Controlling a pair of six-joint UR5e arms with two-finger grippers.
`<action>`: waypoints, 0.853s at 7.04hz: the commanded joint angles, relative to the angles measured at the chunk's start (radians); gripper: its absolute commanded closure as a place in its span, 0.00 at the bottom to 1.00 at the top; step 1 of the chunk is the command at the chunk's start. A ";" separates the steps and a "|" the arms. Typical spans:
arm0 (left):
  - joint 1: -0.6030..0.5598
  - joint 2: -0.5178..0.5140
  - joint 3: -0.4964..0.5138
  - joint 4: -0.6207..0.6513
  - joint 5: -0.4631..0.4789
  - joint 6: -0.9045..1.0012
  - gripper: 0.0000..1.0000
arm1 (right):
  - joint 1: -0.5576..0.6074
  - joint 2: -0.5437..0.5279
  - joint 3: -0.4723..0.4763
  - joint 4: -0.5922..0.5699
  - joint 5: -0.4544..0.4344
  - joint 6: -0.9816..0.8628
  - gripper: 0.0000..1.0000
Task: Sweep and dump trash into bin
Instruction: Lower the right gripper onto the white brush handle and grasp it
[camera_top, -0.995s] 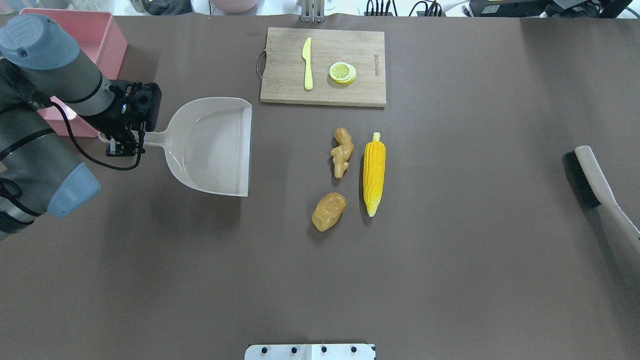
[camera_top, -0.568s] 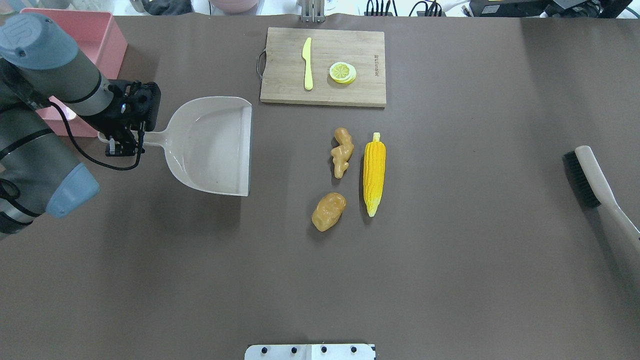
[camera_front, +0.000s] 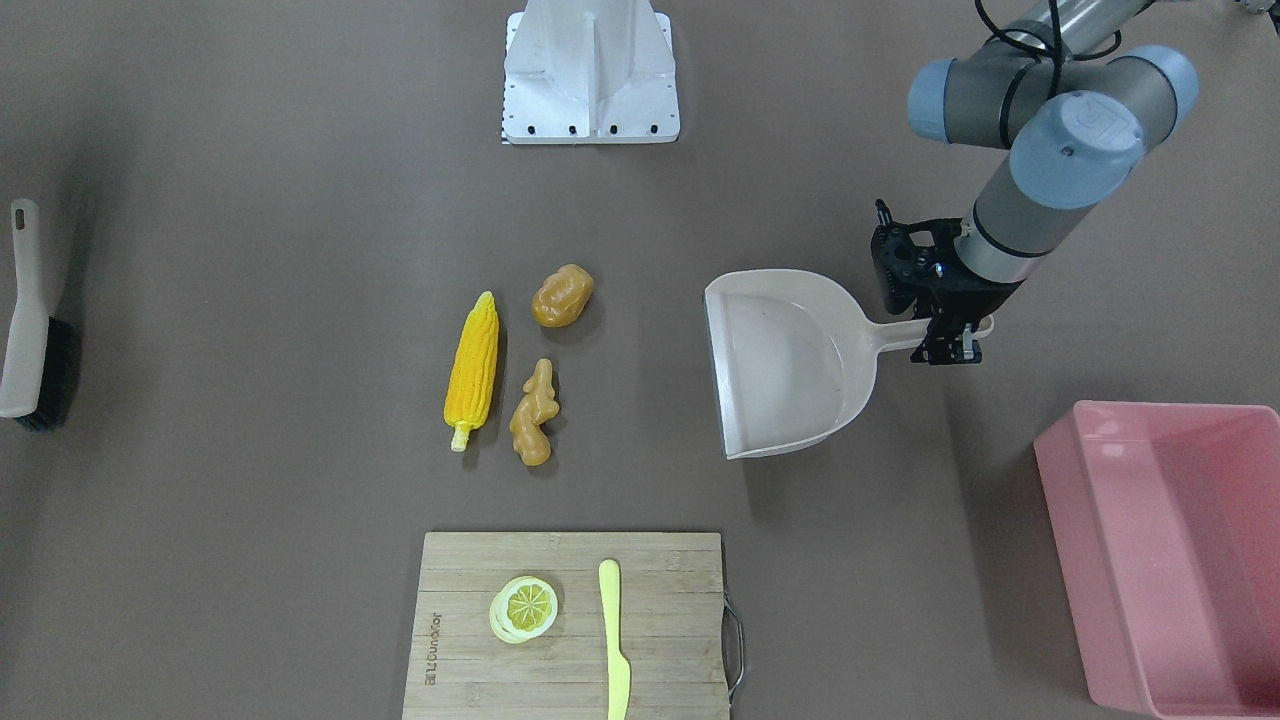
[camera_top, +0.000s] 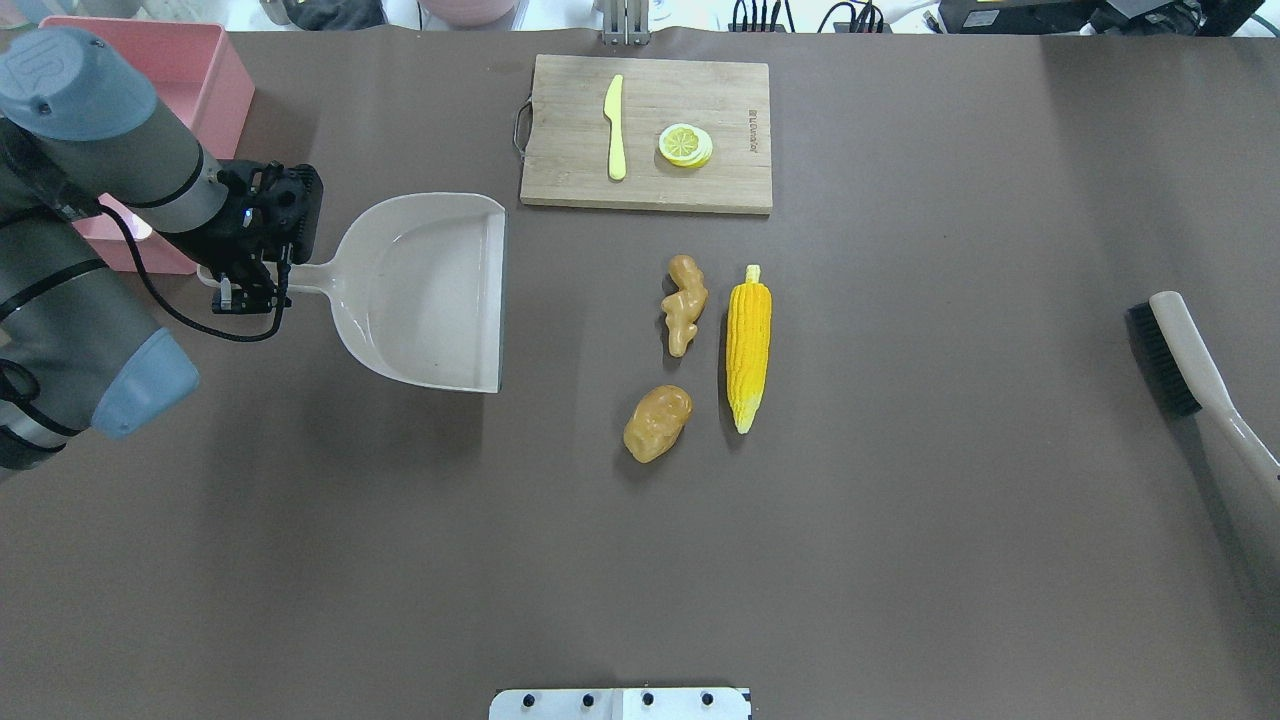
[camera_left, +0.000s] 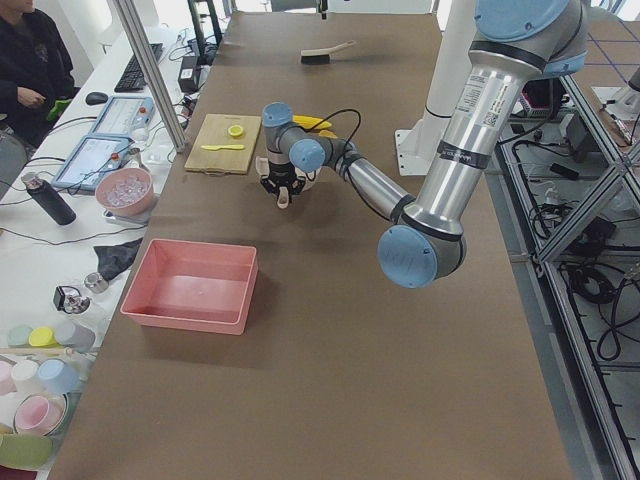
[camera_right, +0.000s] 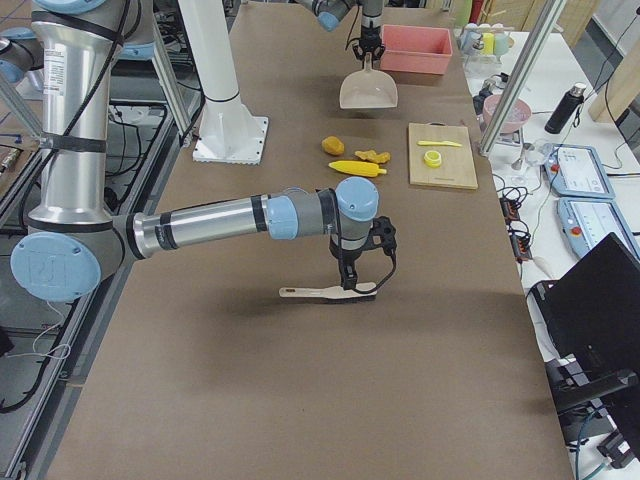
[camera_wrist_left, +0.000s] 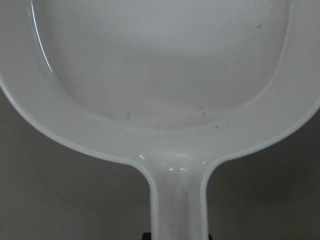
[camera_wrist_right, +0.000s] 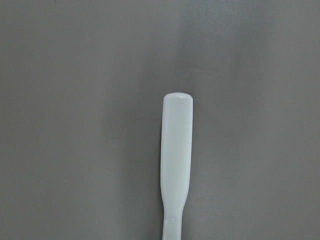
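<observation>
So that its open lip faces the trash (camera_top: 685, 305) lying mid-way along the worktop (camera_top: 900, 520), the left end effector (camera_top: 250, 287) clamps the dustpan (camera_top: 425, 290) by its handle. The bin (camera_top: 232, 90) sits just behind. The right end effector (camera_right: 349, 287) grips nothing.

Table (camera_top: 900, 550) under trash (camera_top: 749, 345), board (camera_top: 570, 170), seemingly brush (camera_top: 1165, 355)

A short brand word (camera_front: 432, 650) is running along 1 end of the cutting board (camera_front: 640, 600), burned into the wood, but its letters are coming out too small to read for sure. The right arm's blue joint cap (camera_right: 48, 267) is showing a UR logo, and the left arm's joint cap (camera_top: 55, 68) is carrying the same mark. Print is running down the left arm's silver tube (camera_left: 478, 100), unreadable.
</observation>
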 joint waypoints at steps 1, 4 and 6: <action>0.000 -0.004 -0.001 0.000 0.000 -0.002 1.00 | -0.007 -0.077 0.029 0.000 0.000 -0.009 0.00; 0.002 -0.008 0.000 0.000 0.000 -0.002 1.00 | -0.146 -0.070 0.025 -0.007 -0.025 0.174 0.00; 0.003 -0.015 0.008 0.000 0.002 -0.002 1.00 | -0.208 -0.070 0.011 -0.011 -0.071 0.197 0.00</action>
